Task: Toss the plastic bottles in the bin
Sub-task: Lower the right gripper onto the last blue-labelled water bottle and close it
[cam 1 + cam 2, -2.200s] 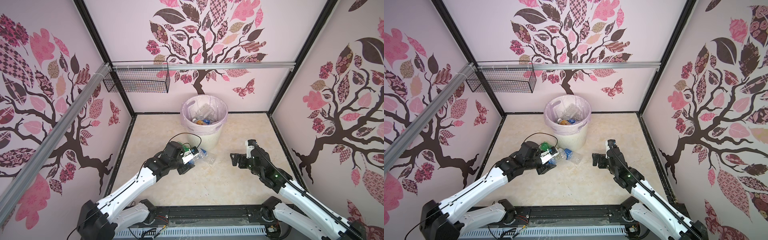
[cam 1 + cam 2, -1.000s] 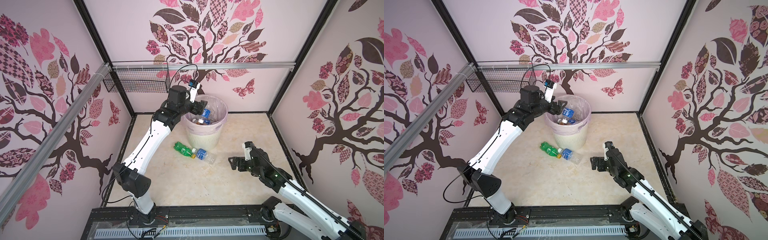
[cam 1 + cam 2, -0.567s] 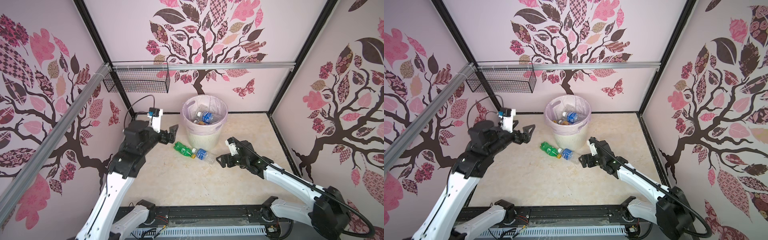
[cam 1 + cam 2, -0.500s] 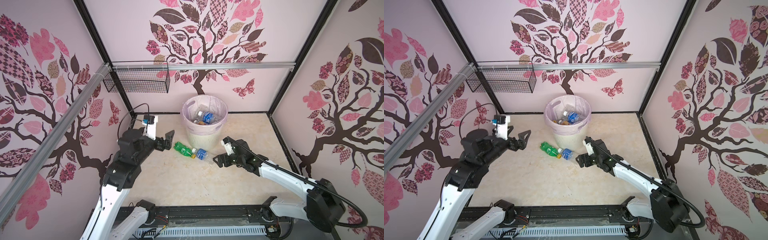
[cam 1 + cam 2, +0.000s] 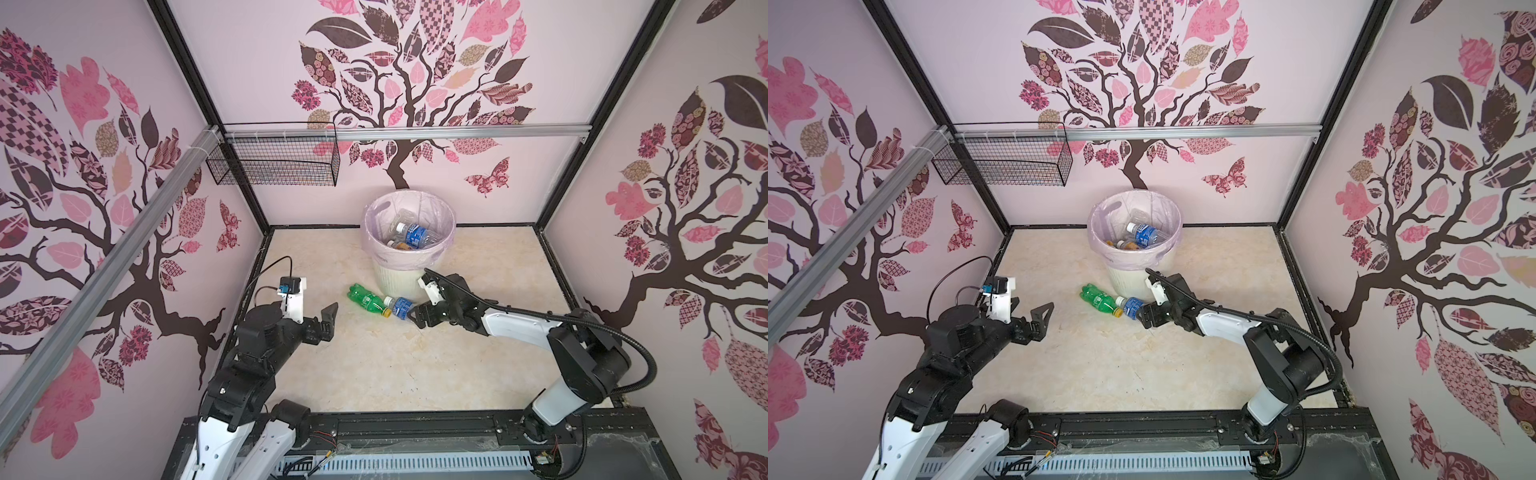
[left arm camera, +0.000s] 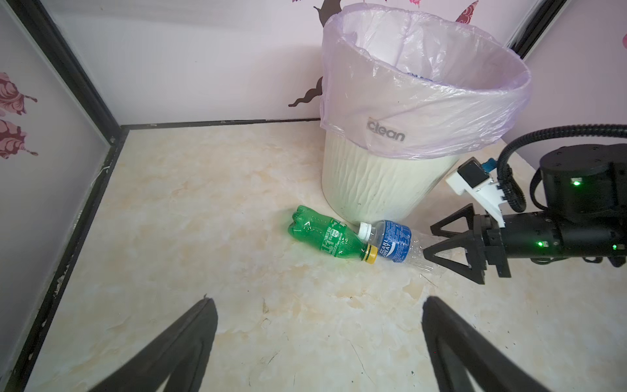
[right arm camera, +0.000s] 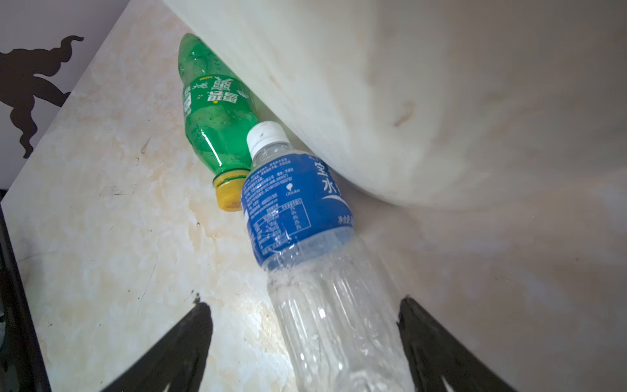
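Right end effector (image 6: 428,241) straddles blue-label bottle (image 7: 298,210); bin (image 6: 373,190) marked "clean".

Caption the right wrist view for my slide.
Right gripper, jaws open, straddles a clear bottle lying beside a green bottle by the bin.

Bin (image 5: 394,279) holds several bottles (image 5: 414,237). 2 more on floor (image 5: 374,365) beside it: green bottle (image 5: 365,300), clear bottle (image 5: 401,307); right gripper (image 5: 416,316) at clear bottle's base.
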`<state>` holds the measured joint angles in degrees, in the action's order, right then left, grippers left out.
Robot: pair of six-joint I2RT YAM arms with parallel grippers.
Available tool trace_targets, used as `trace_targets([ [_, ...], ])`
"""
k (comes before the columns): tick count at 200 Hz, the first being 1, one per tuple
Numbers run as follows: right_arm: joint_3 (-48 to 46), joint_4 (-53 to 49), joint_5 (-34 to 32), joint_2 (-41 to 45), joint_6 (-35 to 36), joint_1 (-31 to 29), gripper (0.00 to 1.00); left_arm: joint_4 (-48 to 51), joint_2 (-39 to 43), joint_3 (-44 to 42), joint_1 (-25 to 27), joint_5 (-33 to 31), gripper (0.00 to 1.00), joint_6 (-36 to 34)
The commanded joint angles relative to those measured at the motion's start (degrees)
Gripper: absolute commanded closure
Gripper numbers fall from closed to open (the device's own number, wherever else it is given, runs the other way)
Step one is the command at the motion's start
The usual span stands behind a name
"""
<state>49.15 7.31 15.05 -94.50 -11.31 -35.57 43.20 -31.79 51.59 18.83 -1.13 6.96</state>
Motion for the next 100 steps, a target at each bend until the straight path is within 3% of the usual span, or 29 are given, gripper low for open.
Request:
trace_targets([
  [1, 2.50, 0.96, 0.24, -3.32, 1.04, -0.08, 0.11, 0.19, 0.58, -1.26, -0.24, -0.70, 0.03, 0.11],
  [57, 0.47, -0.32, -1.04, -4.31, -1.23, -1.43, 0.20, -0.37, 0.35, -1.43, -0.20, -0.81, 0.03, -1.47],
  [100, -5.91, -0.99, -4.05, 1.49, -5.15, -1.80, 0.33, -1.26, -0.51, -1.82, -0.26, -1.03, 0.03, -1.87],
])
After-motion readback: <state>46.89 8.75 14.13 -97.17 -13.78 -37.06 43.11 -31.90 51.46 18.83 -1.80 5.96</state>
